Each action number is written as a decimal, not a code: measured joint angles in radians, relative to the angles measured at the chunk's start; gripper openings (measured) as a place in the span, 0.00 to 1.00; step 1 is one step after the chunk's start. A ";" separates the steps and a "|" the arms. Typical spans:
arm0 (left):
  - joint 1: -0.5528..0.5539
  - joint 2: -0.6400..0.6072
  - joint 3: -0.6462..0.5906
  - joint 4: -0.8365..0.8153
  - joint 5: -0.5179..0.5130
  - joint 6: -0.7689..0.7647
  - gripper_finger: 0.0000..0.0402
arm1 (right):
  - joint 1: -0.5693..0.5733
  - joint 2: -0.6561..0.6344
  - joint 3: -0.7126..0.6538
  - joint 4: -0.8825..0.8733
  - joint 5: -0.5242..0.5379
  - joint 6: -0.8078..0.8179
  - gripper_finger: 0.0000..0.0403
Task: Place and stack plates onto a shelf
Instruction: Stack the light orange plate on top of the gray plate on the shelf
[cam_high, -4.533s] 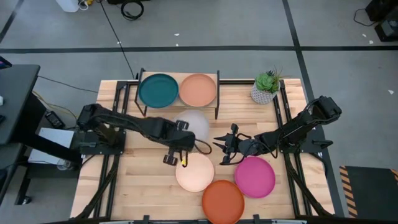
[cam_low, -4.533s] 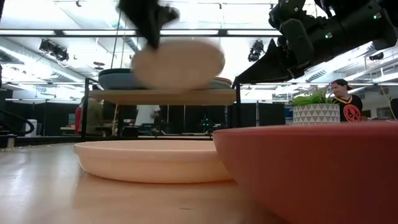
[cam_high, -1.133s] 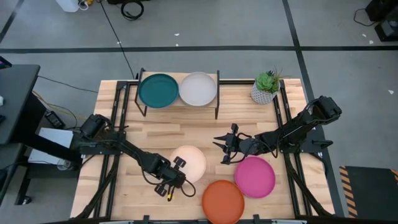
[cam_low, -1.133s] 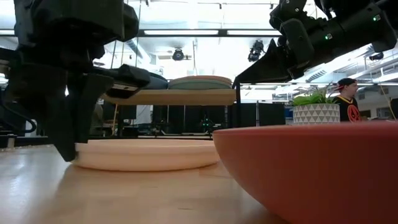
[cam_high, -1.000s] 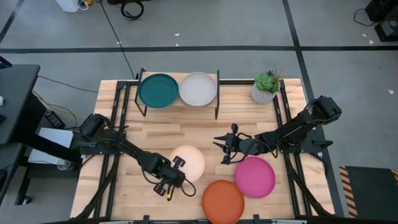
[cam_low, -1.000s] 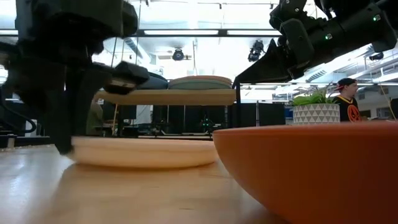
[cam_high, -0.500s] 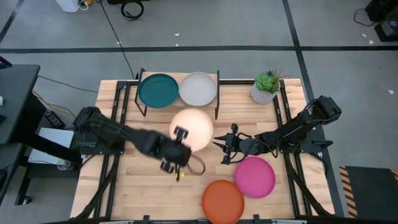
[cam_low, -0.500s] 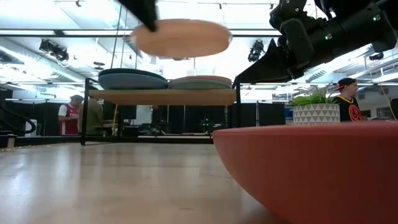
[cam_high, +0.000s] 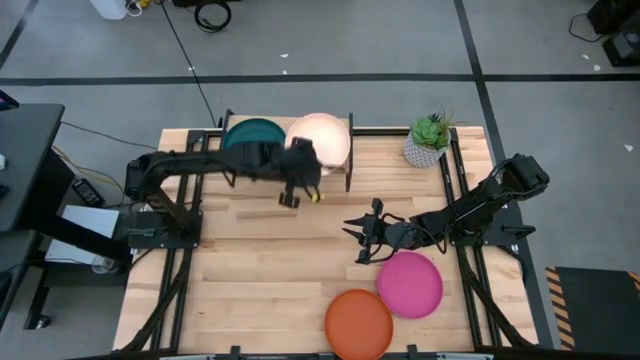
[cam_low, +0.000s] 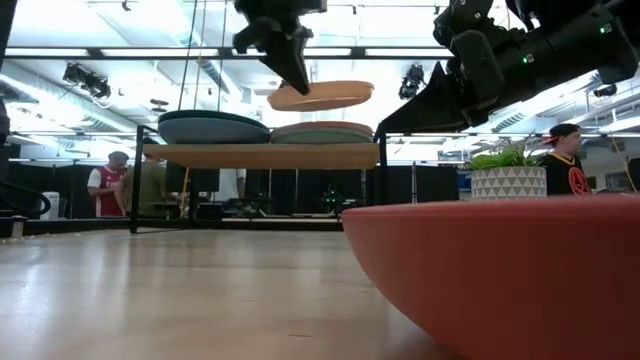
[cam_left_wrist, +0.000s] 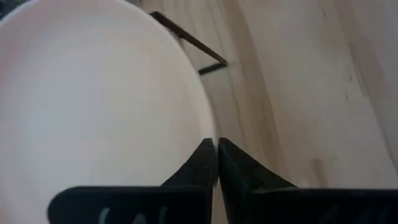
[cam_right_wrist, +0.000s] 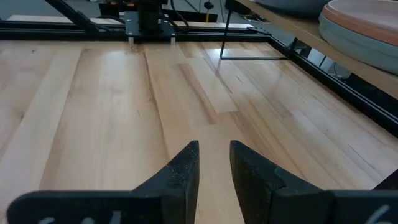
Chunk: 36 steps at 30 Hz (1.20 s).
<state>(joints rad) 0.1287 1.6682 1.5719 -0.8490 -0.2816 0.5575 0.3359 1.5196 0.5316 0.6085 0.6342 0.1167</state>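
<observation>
My left gripper (cam_high: 303, 172) is shut on a cream-white plate (cam_high: 320, 137) and holds it in the air over the right half of the shelf (cam_low: 270, 155). In the low view this plate (cam_low: 320, 95) hovers above a stack of plates (cam_low: 322, 132) resting on the shelf top. A dark teal plate (cam_high: 248, 133) sits on the shelf's left half, partly hidden by my left arm. A magenta plate (cam_high: 410, 283) and an orange plate (cam_high: 358, 322) lie flat on the table near its near edge. My right gripper (cam_high: 356, 240) is open and hangs above mid-table, touching nothing. My left gripper pinches the cream-white plate's rim (cam_left_wrist: 208, 134) between its two fingers, on the plate's near-left side. The fingers (cam_low: 295, 60) slant down to it from above and from the table's left. The plate is lifted clear, roughly level, above the shelf's right stack.
A potted plant (cam_high: 428, 140) stands at the table's far right, beside the shelf. The orange plate fills the low view's foreground (cam_low: 500, 270). Bare wooden tabletop (cam_high: 250, 270) spreads over the left and middle. People stand in the room beyond the table.
My left gripper, shut on the cream-white plate's rim at table level near the near edge, has risen and swung toward the far edge. The plate has been lifted clear of the table and now hangs over the shelf's right stack.
</observation>
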 joint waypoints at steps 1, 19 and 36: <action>0.031 0.000 0.000 0.017 0.040 0.004 0.04 | 0.000 0.000 0.000 -0.002 0.000 0.000 0.24; 0.089 -0.015 0.000 0.167 0.202 -0.015 0.40 | 0.000 0.000 0.000 -0.004 0.000 0.000 0.24; 0.212 -0.012 0.000 0.090 -0.074 -0.088 0.38 | 0.000 0.000 -0.001 0.011 -0.007 0.003 0.24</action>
<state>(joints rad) 0.3406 1.6565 1.5715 -0.7594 -0.3554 0.4695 0.3359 1.5196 0.5308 0.6193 0.6273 0.1196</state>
